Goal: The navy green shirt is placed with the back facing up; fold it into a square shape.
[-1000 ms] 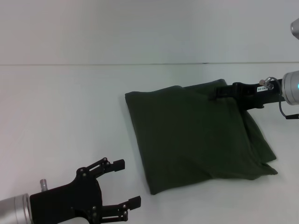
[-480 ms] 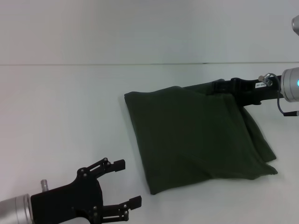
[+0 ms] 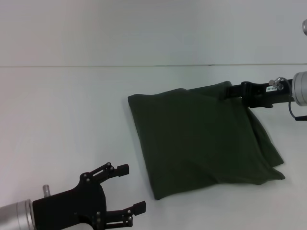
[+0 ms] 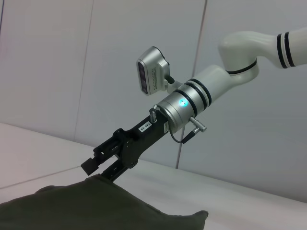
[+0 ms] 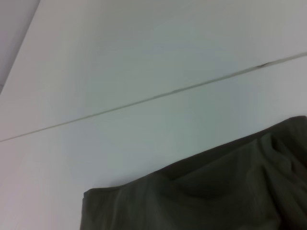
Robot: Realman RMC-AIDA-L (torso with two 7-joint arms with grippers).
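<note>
Dark olive fabric, the navy green shirt (image 3: 204, 139), lies folded into a rough 4-sided block on the white table (image 3: 62, 110), its plain side up, with some loose layers spilling out along the edge nearest the right arm. At the shirt's far corner on that side sits the right gripper (image 3: 229, 92). Over the last second it pushed a little inward over that corner and has now pulled back toward the shirt's edge; the left wrist view shows its fingers (image 4: 88, 166) nearly wide open just above the cloth, and I cannot tell whether they pinch any of it. The shirt's outline has barely shifted, so this reads as the right gripper starting to close to grasp that corner. The left gripper (image 3: 135, 188) hangs wide open and empty, close beside the shirt's near corner.
</note>
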